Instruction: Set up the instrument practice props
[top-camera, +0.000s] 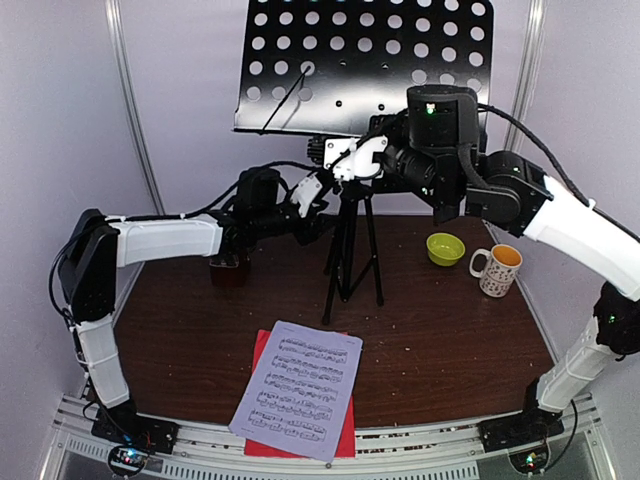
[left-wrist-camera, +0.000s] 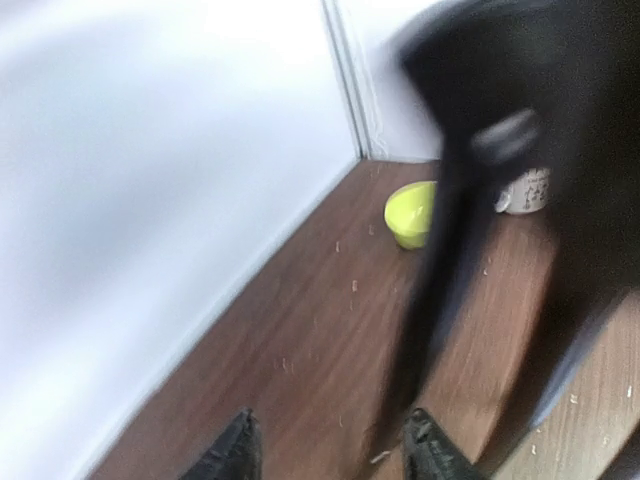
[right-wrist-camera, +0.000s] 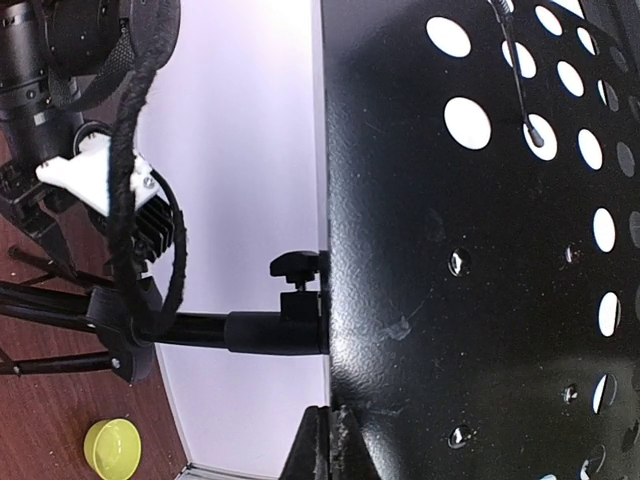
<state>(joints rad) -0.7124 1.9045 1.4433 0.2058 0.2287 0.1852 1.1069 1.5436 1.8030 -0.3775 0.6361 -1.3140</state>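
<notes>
Left claw hangs released beside the music stand legs; right claw seems clenched on its perforated desk's edge.

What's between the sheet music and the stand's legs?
Nothing but bare table with a few specks; the top view shows the sheet music lying apart from the stand legs.

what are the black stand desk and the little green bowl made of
Black perforated music stand desk: likely painted sheet metal, thin, with punched holes and a scuffed semi-gloss sheen. Small lime-green bowl: smooth, evenly coloured; plastic or glazed ceramic, cannot tell which.
</notes>
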